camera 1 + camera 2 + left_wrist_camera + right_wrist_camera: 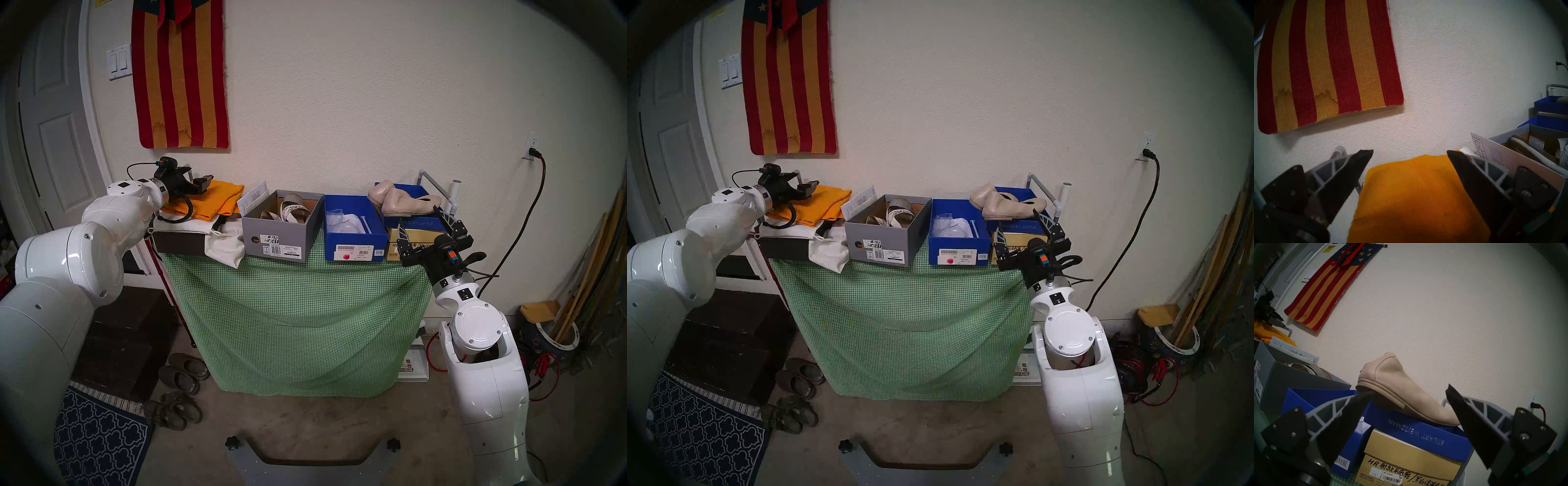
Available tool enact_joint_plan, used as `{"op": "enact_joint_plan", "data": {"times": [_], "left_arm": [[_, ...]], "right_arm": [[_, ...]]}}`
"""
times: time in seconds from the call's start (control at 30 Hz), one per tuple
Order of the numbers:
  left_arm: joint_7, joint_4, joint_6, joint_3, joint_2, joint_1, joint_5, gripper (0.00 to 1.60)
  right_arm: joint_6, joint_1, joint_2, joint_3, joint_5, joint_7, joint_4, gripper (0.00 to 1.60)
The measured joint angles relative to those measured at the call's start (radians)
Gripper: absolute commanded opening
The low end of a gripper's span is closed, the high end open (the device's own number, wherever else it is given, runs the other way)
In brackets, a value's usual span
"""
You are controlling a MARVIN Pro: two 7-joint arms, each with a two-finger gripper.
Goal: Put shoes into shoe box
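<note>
A pair of beige flats (402, 203) (1007, 205) lies on a blue lid (1415, 429) stacked on a tan box (1407, 456) at the table's right. My right gripper (421, 220) (1409, 390) stands open just in front of and below the flat (1390, 375), not touching it. Strappy white-soled sandals (291, 210) (895, 215) lie inside the open grey shoe box (276, 237). Beside it, the open blue shoe box (354, 234) holds white paper. My left gripper (201, 185) (1410, 151) hovers open and empty over a folded orange cloth (1412, 195).
A green checked cloth (298, 312) drapes the table. A white bag (224, 244) and a dark box (179, 241) sit at its left. Worn clogs (183, 373) and a rug (98, 437) lie on the floor. White pipes (454, 193) rise behind the flats.
</note>
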Motion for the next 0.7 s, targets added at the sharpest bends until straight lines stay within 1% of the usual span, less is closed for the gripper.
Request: {"op": "enact_joint_plan", "data": {"times": [0.3, 0.7], "left_arm": [[-0.017, -0.014, -0.046, -0.016, 0.003, 0.019, -0.011, 1.6], [-0.038, -0.037, -0.105, -0.038, 0.006, 0.045, -0.027, 1.6]], "right_arm": [[0.005, 0.041, 0.006, -0.021, -0.006, 0.02, 0.016, 1.6], [0.03, 0.058, 0.018, -0.052, -0.016, 0.061, 0.078, 1.6]]}}
